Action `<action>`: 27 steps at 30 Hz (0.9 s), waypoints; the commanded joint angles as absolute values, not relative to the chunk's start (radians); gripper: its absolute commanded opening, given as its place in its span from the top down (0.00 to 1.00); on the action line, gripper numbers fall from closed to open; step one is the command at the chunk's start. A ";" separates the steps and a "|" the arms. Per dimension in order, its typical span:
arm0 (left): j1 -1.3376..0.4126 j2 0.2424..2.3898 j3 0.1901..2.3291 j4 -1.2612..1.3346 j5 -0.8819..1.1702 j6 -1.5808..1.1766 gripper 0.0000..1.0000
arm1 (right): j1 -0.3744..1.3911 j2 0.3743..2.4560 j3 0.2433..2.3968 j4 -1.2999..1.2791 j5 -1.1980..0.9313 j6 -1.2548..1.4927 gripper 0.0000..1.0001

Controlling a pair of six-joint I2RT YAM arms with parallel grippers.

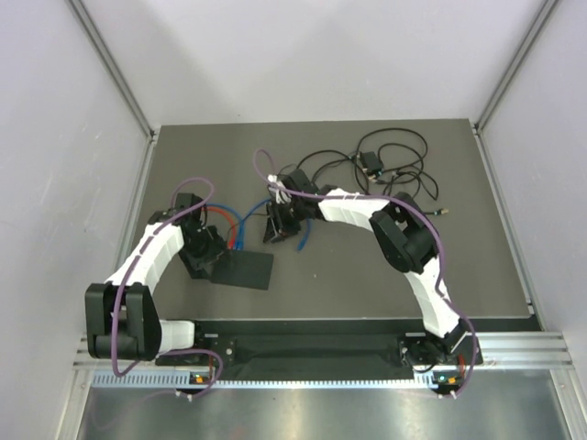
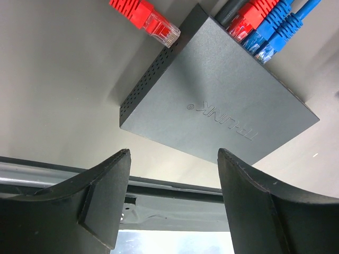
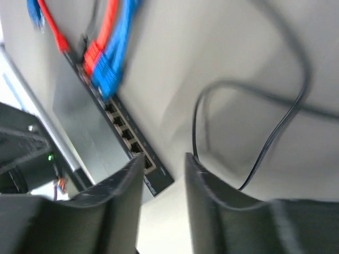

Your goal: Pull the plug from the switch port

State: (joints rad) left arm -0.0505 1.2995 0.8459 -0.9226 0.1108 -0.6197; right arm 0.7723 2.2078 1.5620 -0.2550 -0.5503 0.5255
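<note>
I'd use my right pincer (image 3: 163, 161) – apart, empty – since the plugs (image 3: 103, 66) lie ahead, up-left along the switch (image 3: 79, 121) port row; left pincer (image 2: 174, 156) apart too.

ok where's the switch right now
Top view: the switch lies left of centre, just beside the left pincer, blue cables in its far edge.

From above and behind the arms, the top camera takes in the whole table (image 1: 367, 275). The left wrist camera looks closely past the left gripper (image 2: 174, 156) at the top face of the TP-Link switch (image 2: 222, 100). The blurred right wrist camera looks past the right gripper (image 3: 164, 161) at its port row (image 3: 127, 135), and both catch the blue plugs (image 2: 270, 37).
</note>
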 commanded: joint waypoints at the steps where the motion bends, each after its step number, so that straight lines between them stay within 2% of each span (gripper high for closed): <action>1: -0.054 1.289 0.841 -0.946 0.121 -0.612 0.29 | 0.781 2.212 1.712 -0.366 -0.454 0.443 0.60; 3: -0.054 1.289 0.819 -0.942 0.136 -0.624 0.29 | 0.781 2.227 1.768 -0.394 -0.448 0.420 0.54; 6: -0.054 1.284 0.776 -0.919 0.162 -0.652 0.28 | 0.781 2.265 1.830 -0.403 -0.498 0.429 0.51; 18: -0.052 1.316 0.727 -0.870 0.192 -0.700 0.28 | 0.845 2.375 1.827 -0.181 -0.710 0.606 0.50; 27: -0.046 1.344 0.741 -0.854 0.164 -0.709 0.28 | 0.861 2.431 1.790 -0.065 -0.674 0.730 0.51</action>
State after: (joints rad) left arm -0.0505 1.3399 0.7307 -0.8742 0.1814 -0.6971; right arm 0.8528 2.4157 1.8122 -0.1696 -0.6945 0.6666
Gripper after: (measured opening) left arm 0.721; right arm 0.497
